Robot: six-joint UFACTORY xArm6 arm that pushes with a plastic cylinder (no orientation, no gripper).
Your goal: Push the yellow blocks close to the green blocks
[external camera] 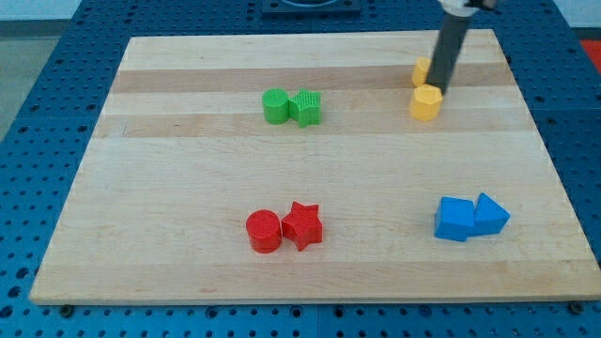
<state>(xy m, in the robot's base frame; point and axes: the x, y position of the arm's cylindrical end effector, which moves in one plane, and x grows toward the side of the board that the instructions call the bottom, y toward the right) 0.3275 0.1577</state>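
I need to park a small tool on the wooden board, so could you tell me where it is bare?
The view's left strip, beside the green blocks and the red cylinder and red star, is bare. So is the middle band, between those pairs and the blue blocks. The view's top right is crowded: my tip is among the yellow blocks.

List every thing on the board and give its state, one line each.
My tip: down at the view's right side of the two yellow blocks.
Yellow hexagonal block: against my tip, nearer the view's bottom.
Second yellow block: just above it, partly hidden by the rod.
Green blocks: paired, touching.
Red cylinder and star: touching.
Blue blocks: touching.
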